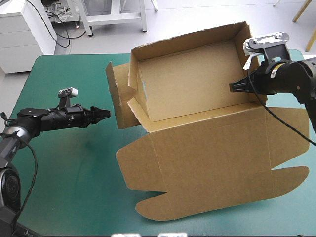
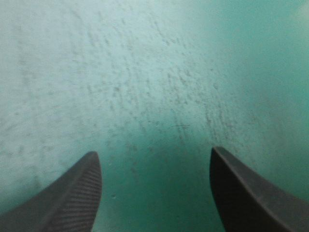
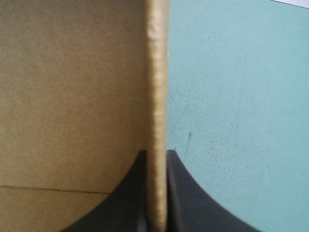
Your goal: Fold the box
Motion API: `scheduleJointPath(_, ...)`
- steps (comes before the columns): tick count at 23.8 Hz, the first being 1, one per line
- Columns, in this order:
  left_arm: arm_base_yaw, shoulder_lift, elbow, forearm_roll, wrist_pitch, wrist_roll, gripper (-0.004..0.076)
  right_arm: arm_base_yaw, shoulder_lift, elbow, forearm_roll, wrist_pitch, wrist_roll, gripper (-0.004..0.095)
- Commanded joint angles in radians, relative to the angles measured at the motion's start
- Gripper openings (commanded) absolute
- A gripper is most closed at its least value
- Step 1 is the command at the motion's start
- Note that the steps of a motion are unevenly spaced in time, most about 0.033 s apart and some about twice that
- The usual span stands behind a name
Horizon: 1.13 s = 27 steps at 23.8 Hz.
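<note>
Right tool (image 1: 232, 88) pinches the box (image 1: 190, 86) by its right wall; I judge that's to hold the wall upright for tucking. Box sits mid-surface toward the right, walls raised, lid flat toward the near edge. Left tool (image 1: 104, 114) spread, low over bare surface (image 1: 64, 168), near the loose left flap (image 1: 116, 94), probably staged to push it in.

The brown box (image 1: 197, 148) sits toward the far right of the table (image 1: 64, 163) as an open tray, with its back and side walls raised and the left side's flap (image 1: 114, 94) splayed outward. Its lid (image 1: 212, 168) lies flat on the near side, with rounded tabs along its near edge. The right wall (image 3: 157, 96) stands upright, seen edge-on in the right wrist view.
</note>
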Motion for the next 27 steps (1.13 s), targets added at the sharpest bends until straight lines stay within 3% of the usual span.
scheduleJointPath(1, -0.032, -0.021, -0.021, -0.183, 0.068, 0.078, 0.0454, -0.005, -0.012, -0.028, 0.007, -0.065, 0.009, -0.0022)
scheduleJointPath(11, -0.163, -0.062, -0.023, -0.292, 0.116, 0.141, 0.0453, -0.005, 0.073, -0.028, 0.007, -0.083, 0.009, -0.0022)
scheduleJointPath(21, -0.183, -0.195, -0.023, -0.367, 0.138, 0.149, 0.0452, -0.005, 0.133, -0.028, 0.019, -0.101, 0.009, -0.0021)
scheduleJointPath(27, -0.183, -0.195, -0.027, -0.493, 0.265, 0.158, 0.0453, -0.003, 0.154, -0.028, 0.074, -0.148, -0.022, -0.0021)
